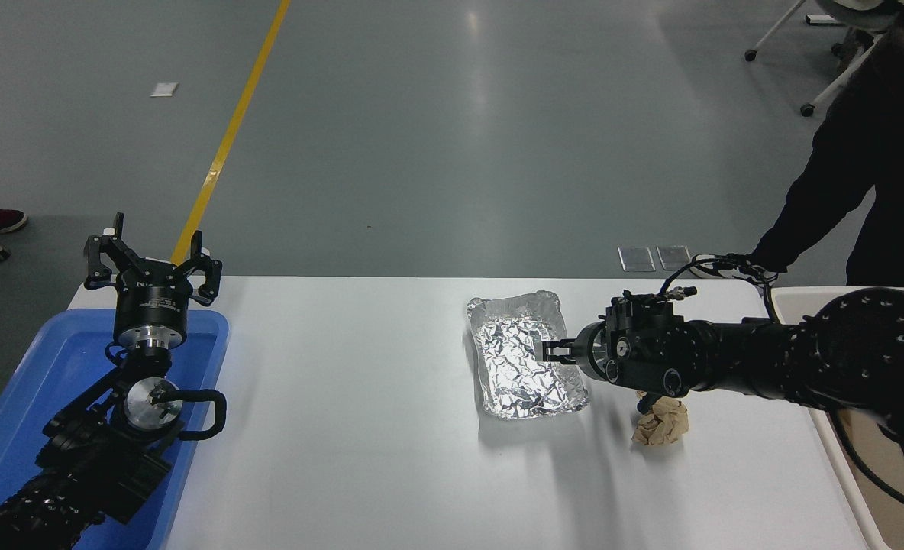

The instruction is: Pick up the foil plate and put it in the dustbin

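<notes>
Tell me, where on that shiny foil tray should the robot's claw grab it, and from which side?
Probably the raised rim on its right long side, coming in low from the right. The foil plate is shallow with a thin crinkled wall, so fingers can pinch the edge, one inside, one outside. The right gripper is already at that rim. The crumpled paper ball sits nearer, off that path.

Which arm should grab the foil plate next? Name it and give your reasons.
The right. Its gripper is already at the foil plate's right rim, with the dustbin on that same side. The left gripper is parked far off over the blue tray.
</notes>
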`<state>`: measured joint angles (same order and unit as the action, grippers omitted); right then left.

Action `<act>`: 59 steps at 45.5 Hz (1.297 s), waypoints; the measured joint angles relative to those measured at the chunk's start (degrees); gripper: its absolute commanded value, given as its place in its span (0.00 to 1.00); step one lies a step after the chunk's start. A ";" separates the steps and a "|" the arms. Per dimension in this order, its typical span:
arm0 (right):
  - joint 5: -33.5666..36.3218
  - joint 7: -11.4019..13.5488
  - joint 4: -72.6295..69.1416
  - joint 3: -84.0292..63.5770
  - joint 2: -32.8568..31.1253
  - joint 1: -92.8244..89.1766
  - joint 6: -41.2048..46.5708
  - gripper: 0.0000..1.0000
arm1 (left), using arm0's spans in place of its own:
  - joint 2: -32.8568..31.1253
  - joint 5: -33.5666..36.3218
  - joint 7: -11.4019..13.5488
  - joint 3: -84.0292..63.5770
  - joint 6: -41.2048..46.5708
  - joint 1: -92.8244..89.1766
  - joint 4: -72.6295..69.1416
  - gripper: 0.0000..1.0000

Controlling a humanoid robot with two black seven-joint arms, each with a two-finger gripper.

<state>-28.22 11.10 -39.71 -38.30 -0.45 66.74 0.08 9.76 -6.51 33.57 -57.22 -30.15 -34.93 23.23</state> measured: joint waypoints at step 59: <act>-1.40 0.27 -8.80 -0.98 -5.95 6.60 -3.12 0.00 | 0.08 0.00 0.00 0.00 0.03 0.03 0.00 0.99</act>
<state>-29.62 11.37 -48.51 -39.28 -6.40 73.35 -3.05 9.84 -6.50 33.58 -57.22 -30.12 -34.90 23.24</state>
